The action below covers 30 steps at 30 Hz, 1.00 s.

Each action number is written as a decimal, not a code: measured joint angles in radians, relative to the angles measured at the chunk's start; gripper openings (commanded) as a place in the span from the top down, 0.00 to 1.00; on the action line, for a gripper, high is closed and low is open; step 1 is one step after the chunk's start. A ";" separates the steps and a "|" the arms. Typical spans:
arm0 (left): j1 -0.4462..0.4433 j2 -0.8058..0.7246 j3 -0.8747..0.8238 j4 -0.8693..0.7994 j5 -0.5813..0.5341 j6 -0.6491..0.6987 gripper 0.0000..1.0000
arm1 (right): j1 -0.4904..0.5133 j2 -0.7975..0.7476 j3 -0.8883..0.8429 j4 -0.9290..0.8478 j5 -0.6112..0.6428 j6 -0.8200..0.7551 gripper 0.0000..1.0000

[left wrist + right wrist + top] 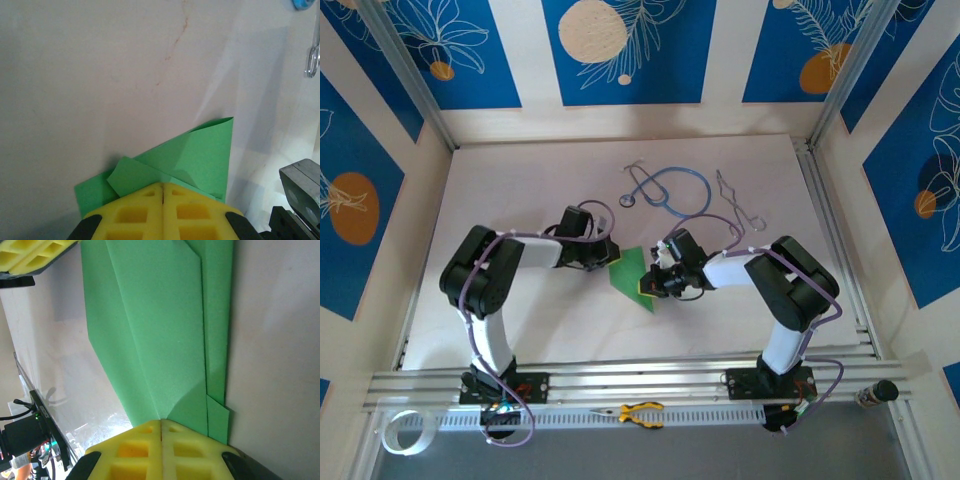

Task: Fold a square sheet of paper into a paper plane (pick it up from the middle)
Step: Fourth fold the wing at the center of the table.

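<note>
**Both pincers clamped on the folded green paper, mid-table**

My left pincer is closed, yellow pads pressed flat together, and the green paper runs right into their tips. How deep it sits between them I can't see, because the pads cover it. My right pincer is closed the same way on the opposite edge, with folded layers fanning up from it and off the top of its wrist view. From above, the paper sits around the middle of the table, and my wrists hide both of its gripped ends. The stethoscope lies toward the far edge, apart from the paper.
</note>
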 measured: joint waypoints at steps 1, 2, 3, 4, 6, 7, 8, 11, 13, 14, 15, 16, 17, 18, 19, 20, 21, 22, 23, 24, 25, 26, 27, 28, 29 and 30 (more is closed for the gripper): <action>0.003 0.002 0.004 -0.007 0.000 0.000 0.93 | 0.000 0.000 0.000 0.000 0.000 0.000 1.00; 0.006 0.004 0.010 -0.012 0.000 0.000 0.93 | 0.000 0.000 0.000 0.000 0.000 0.000 1.00; 0.011 0.008 0.018 -0.022 0.000 0.000 0.93 | -0.001 0.000 0.000 0.000 0.000 -0.003 1.00; 0.017 0.010 0.026 -0.030 -0.003 0.002 0.93 | -0.001 0.000 0.000 0.000 -0.001 -0.005 1.00; 0.031 0.013 0.043 -0.051 -0.021 0.005 0.93 | -0.001 0.000 0.000 0.000 -0.001 -0.010 1.00; 0.037 0.013 0.051 -0.063 -0.034 0.007 0.93 | -0.001 0.000 0.002 -0.005 -0.002 -0.015 1.00; 0.044 0.013 0.059 -0.071 -0.045 0.008 0.93 | -0.001 0.000 0.004 -0.009 -0.003 -0.018 1.00; 0.054 0.012 0.077 -0.097 -0.071 0.015 0.93 | -0.001 0.001 0.011 -0.026 -0.008 -0.035 1.00; 0.054 0.006 0.079 -0.112 -0.077 0.018 0.93 | -0.004 0.002 0.017 -0.042 -0.013 -0.050 1.00; 0.054 0.000 0.079 -0.121 -0.078 0.018 0.92 | -0.005 0.002 0.019 -0.047 -0.016 -0.057 1.00; 0.054 -0.010 0.079 -0.130 -0.079 0.019 0.92 | -0.008 0.003 0.021 -0.055 -0.020 -0.066 1.00; 0.054 -0.025 0.078 -0.139 -0.079 0.019 0.92 | -0.010 0.003 0.026 -0.066 -0.023 -0.072 1.00; 0.052 -0.042 0.076 -0.143 -0.080 0.019 0.92 | -0.010 0.003 0.027 -0.073 -0.024 -0.080 1.00; 0.051 -0.069 0.070 -0.147 -0.084 0.019 0.91 | -0.013 0.003 0.032 -0.085 -0.026 -0.091 1.00; 0.051 -0.096 0.063 -0.150 -0.087 0.019 0.91 | -0.015 0.003 0.037 -0.097 -0.027 -0.100 1.00; 0.049 -0.126 0.055 -0.151 -0.093 0.019 0.90 | -0.016 0.003 0.040 -0.107 -0.027 -0.106 1.00; 0.044 -0.159 0.045 -0.152 -0.100 0.018 0.90 | -0.018 0.003 0.044 -0.119 -0.027 -0.113 1.00; 0.040 -0.192 0.034 -0.153 -0.105 0.018 0.90 | -0.019 0.003 0.047 -0.128 -0.027 -0.119 1.00; 0.036 -0.216 0.025 -0.152 -0.108 0.018 0.89 | -0.021 0.003 0.050 -0.134 -0.028 -0.122 1.00; 0.027 -0.241 0.016 -0.153 -0.109 0.018 0.89 | -0.021 0.003 0.052 -0.143 -0.029 -0.125 1.00; 0.014 -0.260 0.010 -0.153 -0.109 0.018 0.89 | -0.022 0.003 0.055 -0.150 -0.030 -0.129 1.00; 0.000 -0.269 0.007 -0.152 -0.108 0.018 0.88 | -0.022 0.003 0.057 -0.155 -0.031 -0.131 1.00; -0.020 -0.275 0.003 -0.147 -0.107 0.018 0.89 | -0.022 0.003 0.058 -0.159 -0.031 -0.131 1.00; -0.040 -0.275 0.001 -0.140 -0.102 0.018 0.89 | -0.022 0.003 0.059 -0.162 -0.031 -0.134 1.00; -0.060 -0.274 -0.003 -0.135 -0.097 0.017 0.89 | -0.022 0.003 0.059 -0.164 -0.031 -0.135 1.00; -0.082 -0.269 -0.005 -0.132 -0.090 0.017 0.89 | -0.022 0.003 0.059 -0.166 -0.031 -0.135 1.00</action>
